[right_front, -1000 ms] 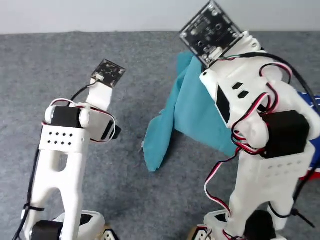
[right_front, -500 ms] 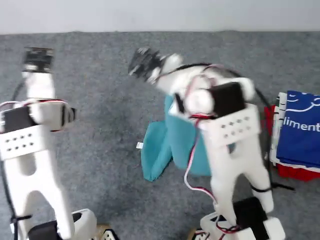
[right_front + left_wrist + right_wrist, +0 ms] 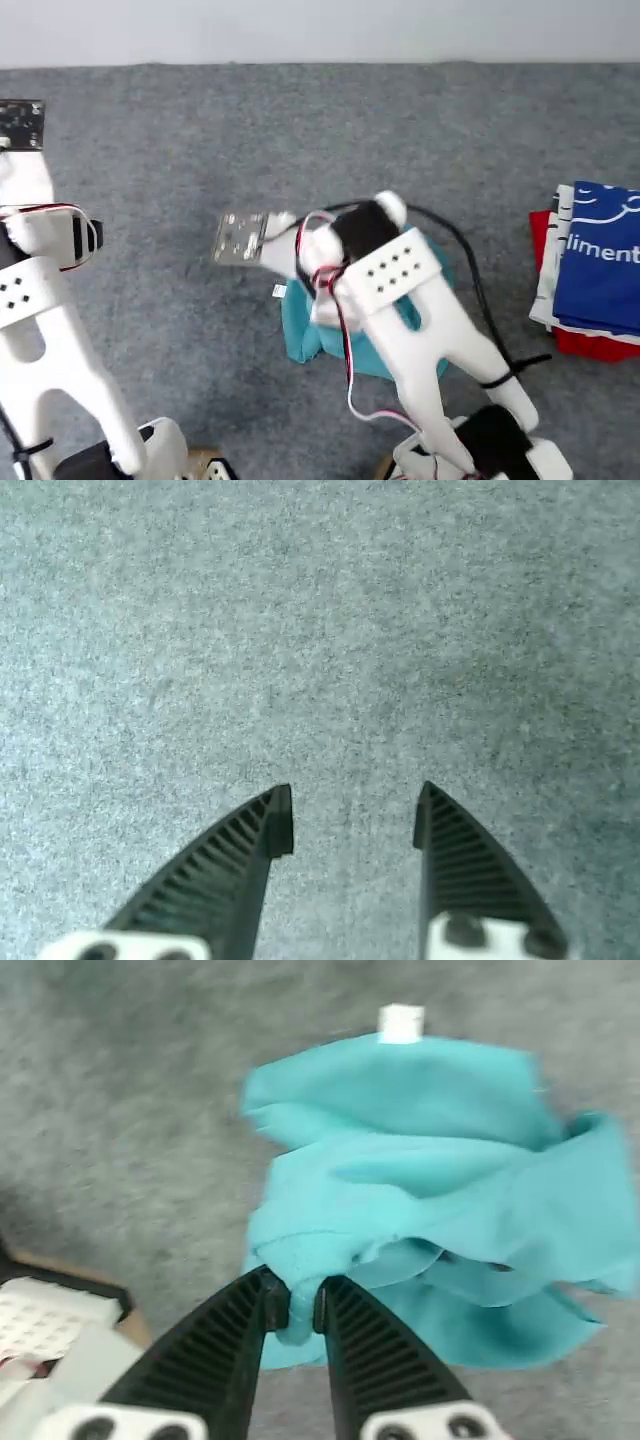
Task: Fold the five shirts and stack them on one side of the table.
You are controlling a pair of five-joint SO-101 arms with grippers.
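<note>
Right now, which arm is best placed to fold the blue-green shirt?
Right, probably: the right gripper is shut on a fold of the teal shirt, while the left gripper is open over the grey table, away from it.

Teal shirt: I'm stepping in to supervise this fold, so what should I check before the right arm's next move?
1. Grip: right jaws shut on an edge of the teal shirt: ok.
2. Lie: teal shirt flat and square: not ok, it is bunched.
3. Other arm: left jaws open and empty over bare table: ok.
4. Clearance: folded stack lies apart from the teal shirt: ok.
5. Count of shirts in the folded stack: cannot tell.
</note>
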